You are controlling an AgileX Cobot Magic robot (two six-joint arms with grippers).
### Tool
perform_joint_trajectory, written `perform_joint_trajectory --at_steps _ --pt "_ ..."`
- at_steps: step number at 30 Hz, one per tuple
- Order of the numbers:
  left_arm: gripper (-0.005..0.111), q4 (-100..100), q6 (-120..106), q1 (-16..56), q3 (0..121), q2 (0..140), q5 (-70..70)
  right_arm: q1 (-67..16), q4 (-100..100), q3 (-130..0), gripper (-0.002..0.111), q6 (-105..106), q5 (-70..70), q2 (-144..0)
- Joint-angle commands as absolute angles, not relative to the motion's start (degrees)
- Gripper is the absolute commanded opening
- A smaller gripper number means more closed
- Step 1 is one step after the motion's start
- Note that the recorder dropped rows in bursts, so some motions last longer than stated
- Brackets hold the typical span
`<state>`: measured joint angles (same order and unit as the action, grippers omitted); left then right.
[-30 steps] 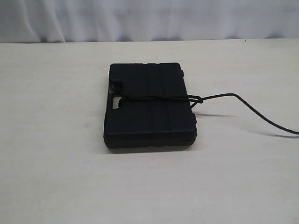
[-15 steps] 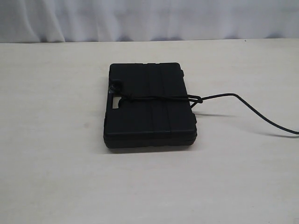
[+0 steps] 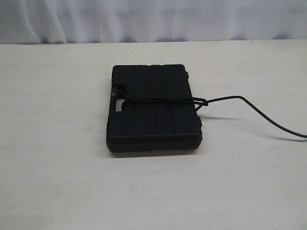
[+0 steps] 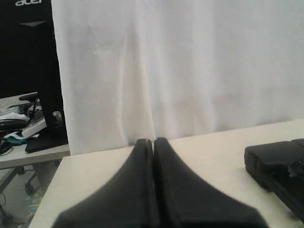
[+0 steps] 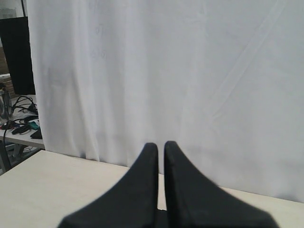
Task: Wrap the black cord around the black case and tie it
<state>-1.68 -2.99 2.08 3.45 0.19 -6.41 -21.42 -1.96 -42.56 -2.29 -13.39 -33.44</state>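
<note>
The black case (image 3: 153, 112) lies flat near the middle of the table, ribs running front to back, its handle slot on the left side. The black cord (image 3: 165, 100) crosses its top from a knot by the slot to the right edge, then trails off right across the table (image 3: 259, 112). In the left wrist view a corner of the case (image 4: 278, 161) shows to one side of my left gripper (image 4: 153, 141), which is shut and empty. My right gripper (image 5: 160, 144) is shut with only a sliver between its fingers, holding nothing. Neither gripper appears in the exterior view.
A white curtain (image 3: 153, 19) hangs behind the pale table (image 3: 57, 167). The left wrist view shows a dark monitor (image 4: 26, 42) and a cluttered desk (image 4: 19, 128) beyond the table's edge. More cables lie on a desk (image 5: 19, 124) in the right wrist view.
</note>
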Motion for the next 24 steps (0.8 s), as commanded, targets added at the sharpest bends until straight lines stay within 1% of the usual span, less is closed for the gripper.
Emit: perform_joint_trajectory --at_steps 1,4,24 --pt "0.000 -2.5 -2.5 2.0 0.5 0.0 -3.7 -21.5 -1.9 -42.3 0.004 -2.4 -13.4 -33.2" --pt "0.000 -2.5 -2.5 2.0 0.0 0.0 0.0 -21.5 -1.9 -42.3 0.004 -2.4 -13.4 -33.2" --pt "0.000 -2.2 -2.5 2.0 0.0 0.0 -5.6 -21.5 -1.9 -42.3 0.004 -2.4 -13.6 -33.2"
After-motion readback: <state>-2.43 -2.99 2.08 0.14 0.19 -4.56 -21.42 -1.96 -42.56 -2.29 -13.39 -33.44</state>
